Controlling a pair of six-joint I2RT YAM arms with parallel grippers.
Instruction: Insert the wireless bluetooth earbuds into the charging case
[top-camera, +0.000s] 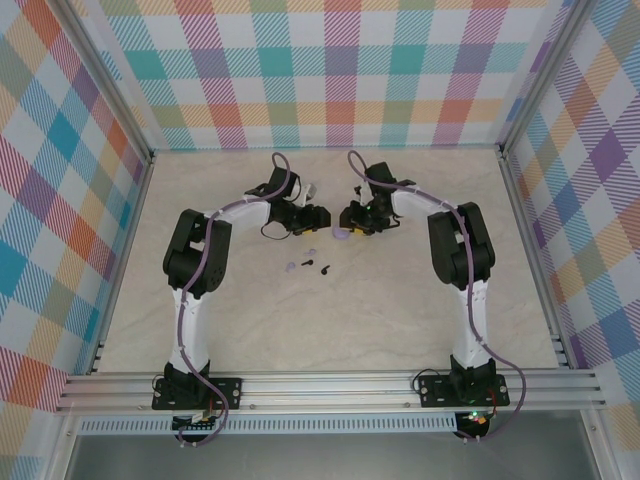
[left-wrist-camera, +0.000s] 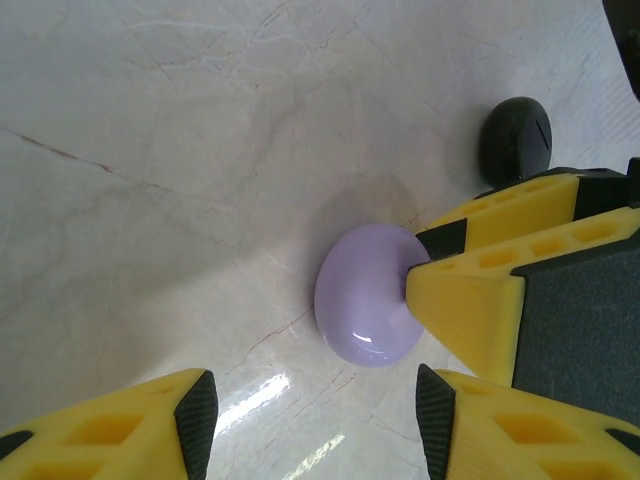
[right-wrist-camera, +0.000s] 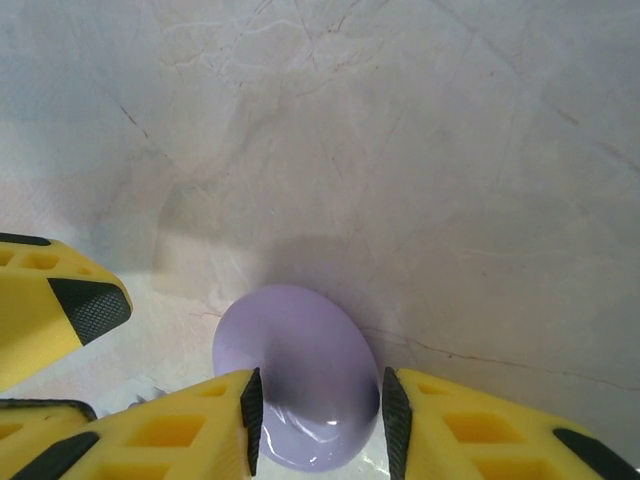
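Note:
A closed lavender charging case (right-wrist-camera: 300, 350) lies on the marble tabletop, and my right gripper (right-wrist-camera: 320, 412) is opening around it, one black pad on each side. In the left wrist view the same case (left-wrist-camera: 362, 305) lies just beyond my left gripper (left-wrist-camera: 315, 425), which is open with bare table between its pads. From above, the two grippers face each other, left (top-camera: 318, 216) and right (top-camera: 347, 226), over the case (top-camera: 340, 236). Two lavender earbuds (top-camera: 292, 266) and two black earbuds (top-camera: 325, 270) lie loose on the table nearer the bases.
A round black case (left-wrist-camera: 515, 135) sits on the table behind the right gripper's fingers (left-wrist-camera: 500, 270). One left finger (right-wrist-camera: 85, 305) shows at the left of the right wrist view. Checked walls enclose the table (top-camera: 400, 320).

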